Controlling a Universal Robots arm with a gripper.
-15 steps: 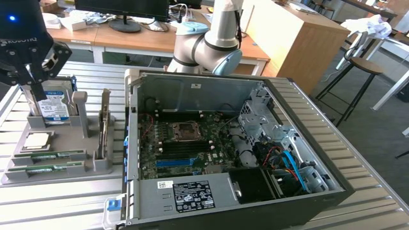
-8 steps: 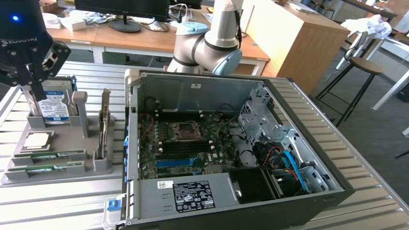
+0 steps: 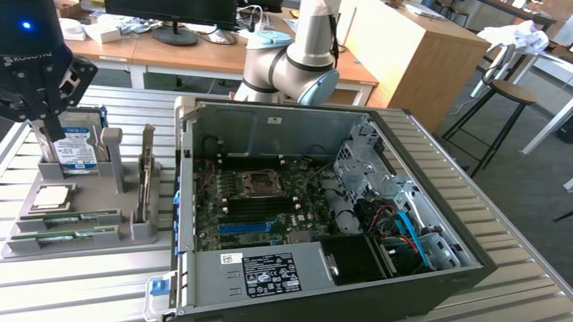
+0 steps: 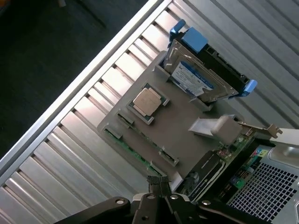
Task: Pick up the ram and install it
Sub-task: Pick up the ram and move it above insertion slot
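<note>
On the ribbed metal tabletop (image 3: pixel 80 295) you have a grey tray (image 3: pixel 107 248) at the exterior view's left, and an open computer case (image 3: pixel 259 131) stands just beside it. Behind them you see wooden desks (image 3: pixel 197 57) with a monitor (image 3: pixel 170 10), and a round stool (image 3: pixel 513 90) stands on the floor at the exterior view's right.

The tray holds a blue-labelled hard drive (image 3: pixel 74 149) standing upright at its far end. A square silver processor (image 3: pixel 51 196) lies flat in it, and an expansion card (image 3: pixel 146 171) stands on edge. The ram (image 3: pixel 67 236) (image 4: pixel 133 150) sits on edge in the slot along the tray's near edge (a second green stick (image 3: pixel 79 216) sits in the slot next to it). Inside the case the motherboard (image 3: pixel 286 201) lies flat, with its processor socket (image 3: pixel 259 182) near the middle.

Your claw (image 3: pixel 51 131) (image 4: pixel 159 183) hangs high over the tray's near part, in front of the hard drive. Its fingers are pressed together and grip nothing. It is apart from the ram, and only air lies between them. The arm's base (image 3: pixel 300 64) stands behind the case.
</note>
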